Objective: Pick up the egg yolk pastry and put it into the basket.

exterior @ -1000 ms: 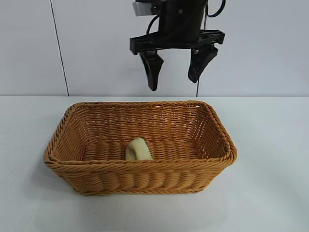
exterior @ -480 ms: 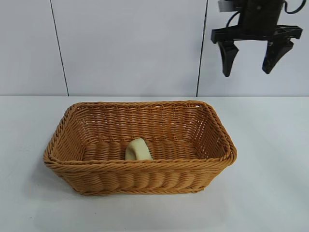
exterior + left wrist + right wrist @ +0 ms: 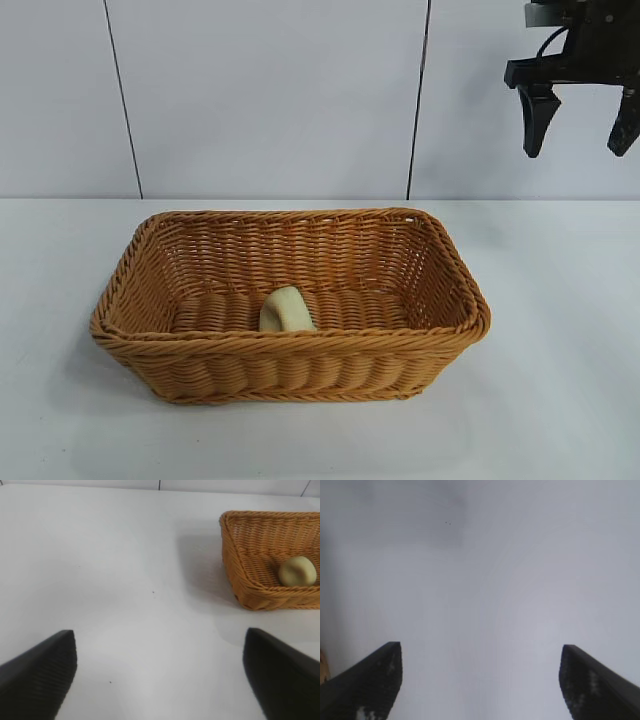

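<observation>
A: What did the basket [image 3: 290, 305] hold?
B: The egg yolk pastry [image 3: 287, 310], against its near wall at the middle.
A: The grippers?
B: Right gripper [image 3: 580, 125] empty, fingers apart, high past the basket's right end; left gripper [image 3: 160, 675] spread too, parked over the desk [image 3: 125, 580].

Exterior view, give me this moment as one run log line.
small pale yellow pastry: inside orange-brown woven wicker basket | right gripper: open, empty, high right of basket | left gripper: open, over bare white table

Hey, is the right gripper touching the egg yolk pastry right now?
Apart. The exterior view shows the right gripper open and empty, high beyond the basket, while the egg yolk pastry lies inside it.
</observation>
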`<state>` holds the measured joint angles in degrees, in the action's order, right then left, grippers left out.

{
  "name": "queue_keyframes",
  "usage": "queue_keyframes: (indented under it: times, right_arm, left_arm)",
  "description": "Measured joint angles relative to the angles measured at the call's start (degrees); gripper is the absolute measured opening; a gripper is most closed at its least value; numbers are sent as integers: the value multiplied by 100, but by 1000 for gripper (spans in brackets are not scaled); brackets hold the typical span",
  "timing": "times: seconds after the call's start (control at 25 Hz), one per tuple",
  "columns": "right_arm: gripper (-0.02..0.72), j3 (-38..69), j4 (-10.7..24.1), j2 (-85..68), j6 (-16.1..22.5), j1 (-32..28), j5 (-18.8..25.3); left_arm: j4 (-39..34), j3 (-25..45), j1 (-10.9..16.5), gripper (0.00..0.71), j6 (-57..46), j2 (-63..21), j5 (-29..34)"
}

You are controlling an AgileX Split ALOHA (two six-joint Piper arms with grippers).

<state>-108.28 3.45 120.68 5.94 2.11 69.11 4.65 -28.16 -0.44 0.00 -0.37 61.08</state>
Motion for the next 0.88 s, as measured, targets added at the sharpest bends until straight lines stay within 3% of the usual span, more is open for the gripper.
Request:
queue_keyframes:
  times: [0.36,0.88]
  right_arm:
    - [592,2289,-96,-1433,-217,0,0]
    - [591,5986,-345,-4719,-379,0,-147]
  left_arm:
    - [0,0,0,696,0,0,0]
    - [0,0,0,696,0,0,0]
